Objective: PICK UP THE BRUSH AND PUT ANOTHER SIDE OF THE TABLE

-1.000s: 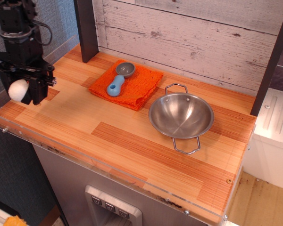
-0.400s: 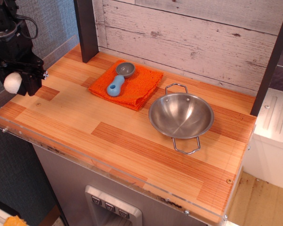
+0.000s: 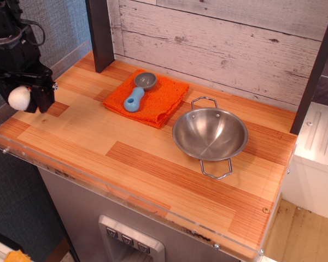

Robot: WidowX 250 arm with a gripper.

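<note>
The brush (image 3: 19, 97) shows as a white egg-shaped lump held in my black gripper (image 3: 26, 97) at the far left end of the table (image 3: 126, 158). The gripper is shut on it and holds it just above the wooden top near the left edge. The brush's black band and most of its orange-red spot are hidden by the fingers. The arm rises out of the top left of the view.
A folded orange cloth (image 3: 153, 101) lies at the back centre with a blue-handled scoop (image 3: 138, 91) on it. A steel bowl (image 3: 210, 135) with two wire handles stands at the right. A dark post (image 3: 101, 33) stands at the back left. A clear plastic rim (image 3: 98, 183) lines the front.
The gripper with the brush moved up and left from its earlier spot, then came slightly back right and down. Nothing else moved.
</note>
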